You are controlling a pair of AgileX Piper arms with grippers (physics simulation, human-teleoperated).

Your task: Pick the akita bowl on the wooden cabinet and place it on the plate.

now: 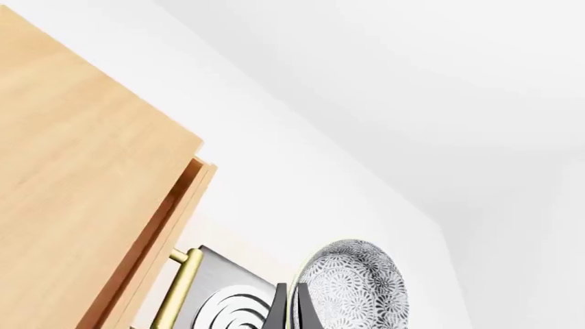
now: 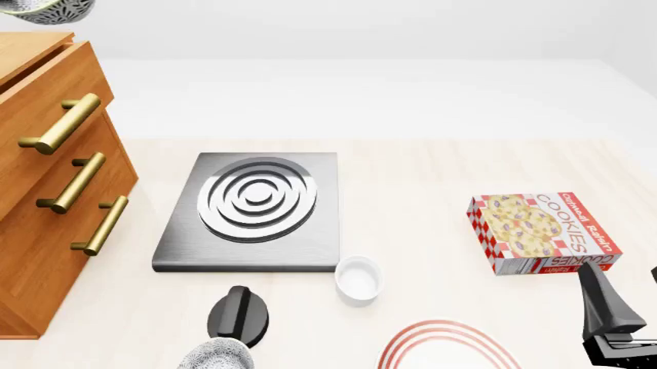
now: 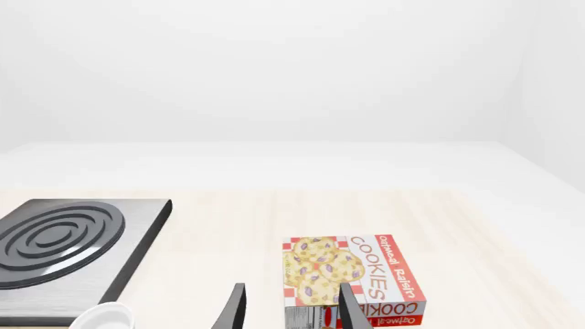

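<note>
Above the wooden cabinet, the left tool (image 1: pixel 290 308) pinches the rim of the akita bowl (image 1: pixel 357 288), lifted far from the plate (image 2: pixel 448 347); the right tool (image 3: pixel 290 308) hangs open, empty.

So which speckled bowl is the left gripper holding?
The bowl at the front view's top left, clamped by the left gripper. The other bowl is at the bottom edge.

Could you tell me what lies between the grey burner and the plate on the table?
In the front view, a small white ramekin sits between the burner and the plate, close to the burner's near right corner.
</note>
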